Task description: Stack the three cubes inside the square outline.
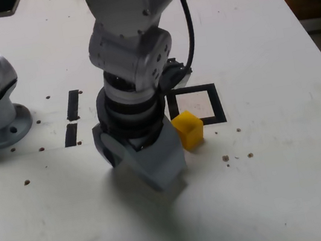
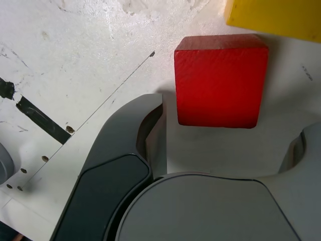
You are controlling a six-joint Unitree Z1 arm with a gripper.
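While two short tape strips [image 1: 73, 117] lie off at the exterior view's left, the arm's jaws stand open, low over the table [image 1: 281, 187], with the red cube [image 2: 220, 80] between them, ungripped; the yellow cube [image 1: 188, 129] sits just beside it, touching the square outline [image 1: 196, 106].

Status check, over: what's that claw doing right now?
Gripper open, low over red cube. Yellow cube beside it, outside square outline. Green cube not seen.

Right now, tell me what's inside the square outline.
Only bare white table shows inside the outline. The yellow cube covers its near-left corner in the exterior view, so that part can't be checked.
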